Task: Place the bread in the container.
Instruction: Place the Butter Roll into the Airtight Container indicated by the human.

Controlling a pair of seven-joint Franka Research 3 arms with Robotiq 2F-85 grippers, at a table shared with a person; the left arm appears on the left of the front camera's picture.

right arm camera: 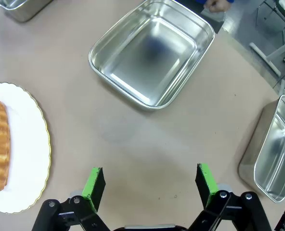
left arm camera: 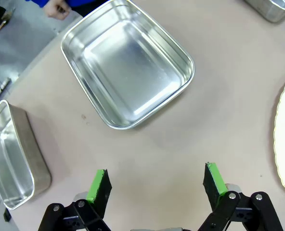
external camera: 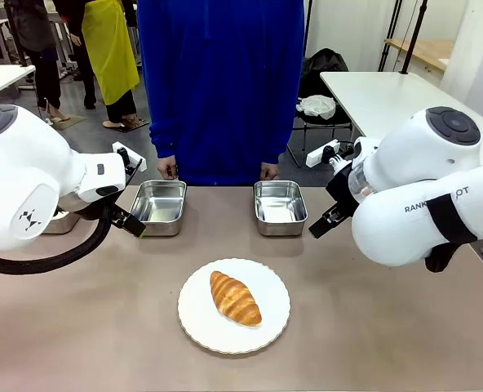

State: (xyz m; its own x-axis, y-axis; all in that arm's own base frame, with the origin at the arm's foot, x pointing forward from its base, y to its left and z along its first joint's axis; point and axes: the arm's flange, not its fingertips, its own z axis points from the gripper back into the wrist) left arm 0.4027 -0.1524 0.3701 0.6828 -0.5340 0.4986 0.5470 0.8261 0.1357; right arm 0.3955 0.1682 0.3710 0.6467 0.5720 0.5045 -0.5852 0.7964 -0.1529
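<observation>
While the bread [external camera: 235, 298] lies on the white plate [external camera: 194, 328] nearest the robot, left pincer [left arm camera: 155, 172] and right pincer [right arm camera: 148, 169] hang wide, empty; farther off, the left pan [external camera: 160, 202] and right pan [external camera: 280, 202] look alike, risking a drop into the wrong one.

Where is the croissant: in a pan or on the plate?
On the white plate: the croissant lies at its middle; the left pan and right pan beyond are empty.
</observation>
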